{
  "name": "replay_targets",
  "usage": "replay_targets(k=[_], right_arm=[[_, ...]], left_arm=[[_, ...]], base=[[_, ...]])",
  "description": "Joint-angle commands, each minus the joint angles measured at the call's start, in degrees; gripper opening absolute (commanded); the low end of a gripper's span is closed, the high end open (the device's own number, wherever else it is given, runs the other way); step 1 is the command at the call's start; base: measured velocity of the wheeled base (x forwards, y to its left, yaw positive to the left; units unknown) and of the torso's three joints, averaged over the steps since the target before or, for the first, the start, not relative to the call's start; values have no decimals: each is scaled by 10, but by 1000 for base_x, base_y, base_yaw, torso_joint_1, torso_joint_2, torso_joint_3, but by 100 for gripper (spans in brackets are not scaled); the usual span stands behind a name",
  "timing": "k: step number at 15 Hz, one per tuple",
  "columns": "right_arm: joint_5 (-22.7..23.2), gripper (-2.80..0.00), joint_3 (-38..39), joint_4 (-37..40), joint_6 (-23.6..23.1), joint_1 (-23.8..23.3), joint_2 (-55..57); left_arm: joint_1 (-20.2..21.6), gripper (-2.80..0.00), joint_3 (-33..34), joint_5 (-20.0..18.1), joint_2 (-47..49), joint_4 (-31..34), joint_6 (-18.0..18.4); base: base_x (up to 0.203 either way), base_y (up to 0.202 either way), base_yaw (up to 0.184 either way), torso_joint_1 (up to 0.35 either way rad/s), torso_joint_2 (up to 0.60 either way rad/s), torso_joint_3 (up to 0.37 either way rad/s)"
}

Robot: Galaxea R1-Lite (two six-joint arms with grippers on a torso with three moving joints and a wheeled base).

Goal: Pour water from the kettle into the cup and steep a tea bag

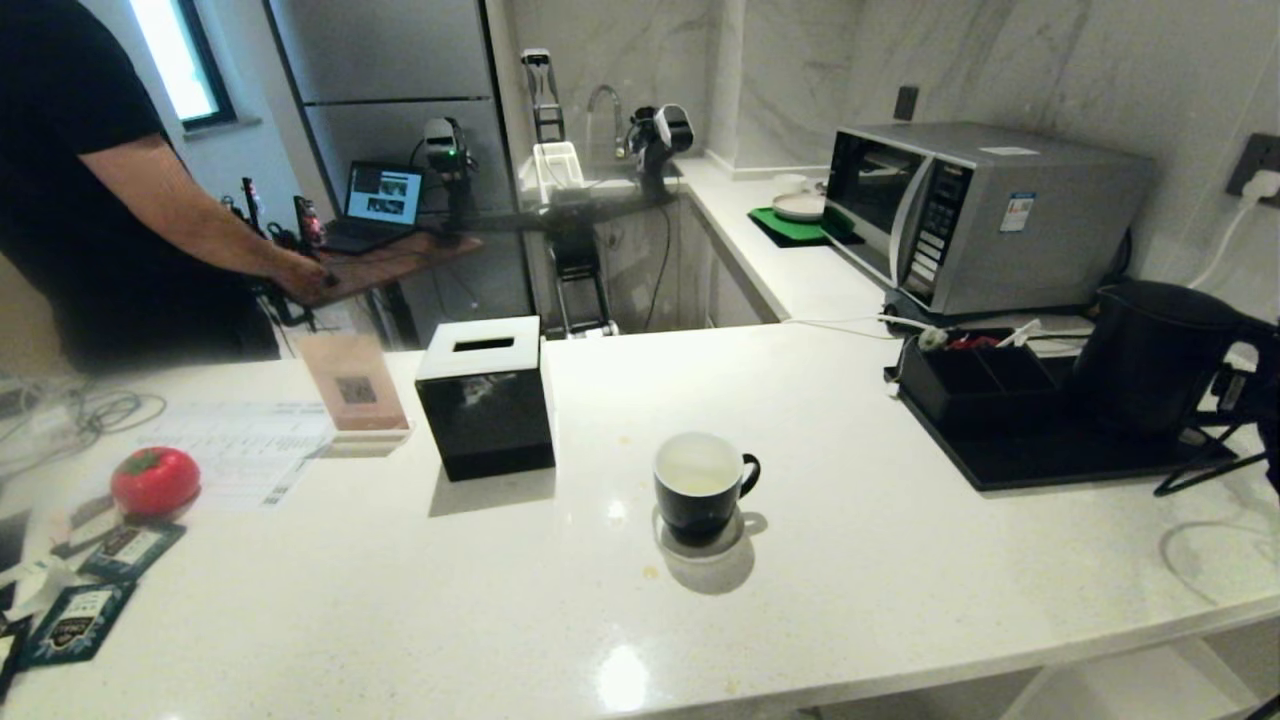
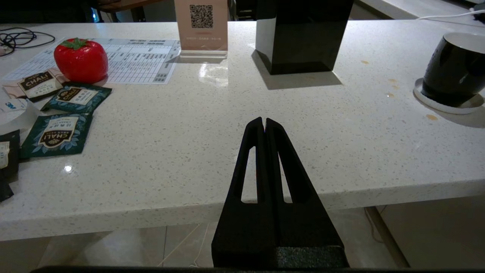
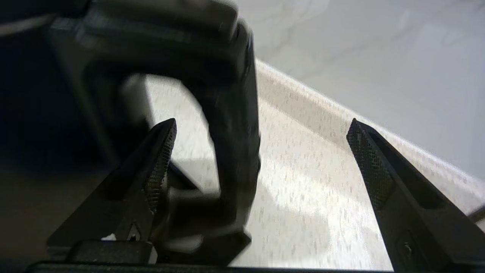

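The black cup point(image 1: 697, 508) stands on a round white coaster mid-counter, its handle toward the right; its inside is white. Seen from the left wrist, the cup point(image 2: 452, 72) is at the far right. The tall black kettle point(image 1: 1150, 355) sits on a low black tray at the right. My right gripper point(image 3: 262, 121) is open around the kettle's loop handle point(image 3: 235, 125), which is close to one finger and clear of the other. My left gripper point(image 2: 264, 120) is shut and empty at the counter's front edge. The tea bag sachets are at the far left.
A black tissue box point(image 1: 487, 400) and a QR sign point(image 1: 352, 385) stand behind the cup to the left. A red tomato-shaped object point(image 1: 155, 480) and teal sachets point(image 1: 80, 615) lie far left. The microwave point(image 1: 985, 215) is behind the tray point(image 1: 1050, 455). A person point(image 1: 80, 180) stands back left.
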Motion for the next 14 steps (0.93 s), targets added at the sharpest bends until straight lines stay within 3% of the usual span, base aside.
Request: replay_targets(k=[1,12,13,14], right_arm=[[0,0,26,-9,0,0,-19],[-1,0,188,-16,-2,0,-133],[-1,-280,215,-16,-3,0,-146],[-1,-280,244,-15,-2,0,-161]], left_arm=[[0,-280,0,0,1,0,0],[0,-280,0,0,1,0,0],[0,-280,0,0,1,0,0],[0,-280,0,0,1,0,0]], base=[[0,0,0,0,0,0],[0,0,0,0,0,0],[0,0,0,0,0,0],[0,0,0,0,0,0]])
